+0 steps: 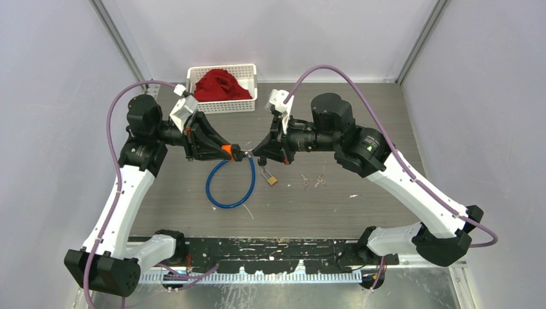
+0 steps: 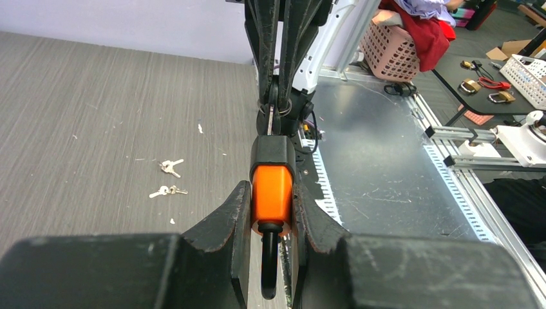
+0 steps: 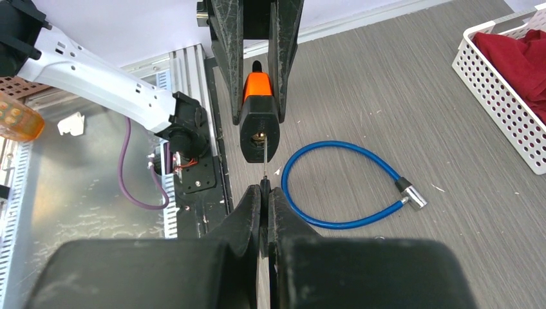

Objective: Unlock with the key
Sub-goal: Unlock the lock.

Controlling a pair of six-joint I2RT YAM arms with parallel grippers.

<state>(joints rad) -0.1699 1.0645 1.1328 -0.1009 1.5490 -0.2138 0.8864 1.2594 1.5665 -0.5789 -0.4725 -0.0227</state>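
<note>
An orange padlock with a black end cap is held above the table, and my left gripper is shut on its body. In the left wrist view the orange body sits tight between the fingers, with its black shackle pointing back toward the camera. My right gripper is shut on the dark head of a key. The thin key blade reaches toward the keyhole of the padlock's black face. The two grippers meet tip to tip at mid-table.
A blue cable lock lies looped on the table below the grippers. A small brass padlock and loose keys lie to its right. A white basket with red cloth stands at the back.
</note>
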